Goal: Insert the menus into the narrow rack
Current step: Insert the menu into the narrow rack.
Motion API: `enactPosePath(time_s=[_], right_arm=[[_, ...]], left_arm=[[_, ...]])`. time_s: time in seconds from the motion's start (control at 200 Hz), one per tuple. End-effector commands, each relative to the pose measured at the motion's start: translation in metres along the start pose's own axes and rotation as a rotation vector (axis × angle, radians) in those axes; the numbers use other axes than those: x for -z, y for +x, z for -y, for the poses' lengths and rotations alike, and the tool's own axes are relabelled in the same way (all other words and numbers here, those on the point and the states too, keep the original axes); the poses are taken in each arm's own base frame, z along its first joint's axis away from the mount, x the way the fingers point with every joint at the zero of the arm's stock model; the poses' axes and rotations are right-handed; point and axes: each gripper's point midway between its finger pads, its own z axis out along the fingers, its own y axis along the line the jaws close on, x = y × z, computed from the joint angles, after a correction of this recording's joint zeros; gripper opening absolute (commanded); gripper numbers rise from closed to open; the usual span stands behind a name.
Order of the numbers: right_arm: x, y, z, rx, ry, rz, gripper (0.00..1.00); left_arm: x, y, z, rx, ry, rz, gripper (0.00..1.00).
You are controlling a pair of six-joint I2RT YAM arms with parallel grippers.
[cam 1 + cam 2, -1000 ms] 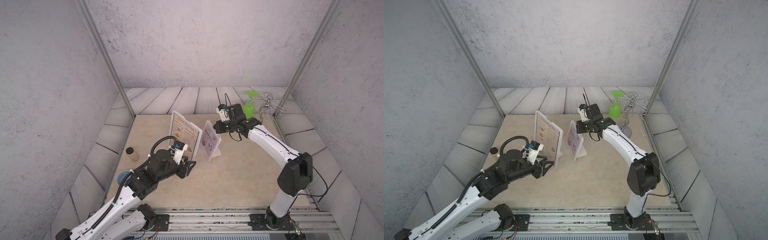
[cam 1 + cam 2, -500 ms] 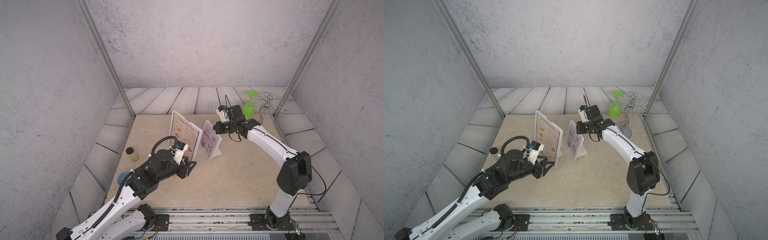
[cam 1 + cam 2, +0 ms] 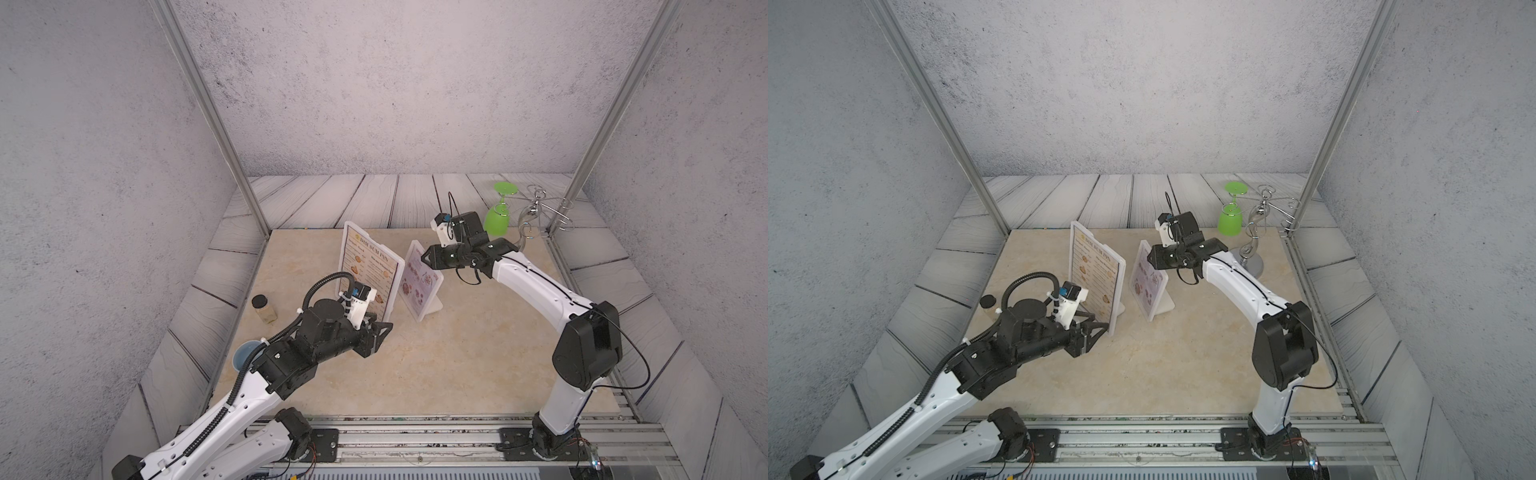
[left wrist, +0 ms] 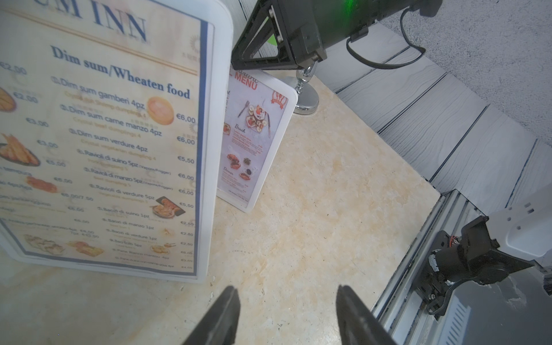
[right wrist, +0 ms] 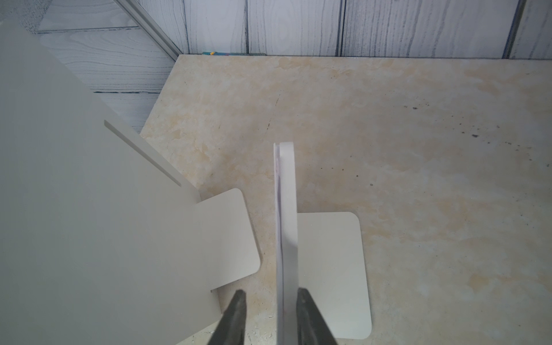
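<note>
Bright, even, soft light, faint shadows; the larger menu (image 4: 104,134) is readable in left wrist view.

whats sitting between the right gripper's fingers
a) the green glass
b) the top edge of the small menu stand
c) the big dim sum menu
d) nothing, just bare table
b: in the right wrist view the right gripper has a finger on each side of the small stand, whose top edge runs between them.
</note>
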Motion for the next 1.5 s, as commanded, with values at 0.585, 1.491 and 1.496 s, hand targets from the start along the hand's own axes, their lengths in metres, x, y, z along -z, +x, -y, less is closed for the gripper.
enactPosePath(time_s=[0.585, 1.491, 1.496], right_arm=[[0.01, -0.016, 0.003, -0.011, 0.035, 0.07, 0.15], [0.023, -0.023, -0.003, 0.01, 0.022, 0.098, 0.37], [0.023, -0.024, -0.003, 0.01, 0.023, 0.098, 0.37]], left_arm=[[0.007, -0.011, 0.005, -0.024, 0.004, 0.027, 0.56], [0.007, -0.011, 0.001, -0.015, -0.016, 0.029, 0.57], [0.007, -0.011, 0.001, -0.015, -0.017, 0.029, 0.57]])
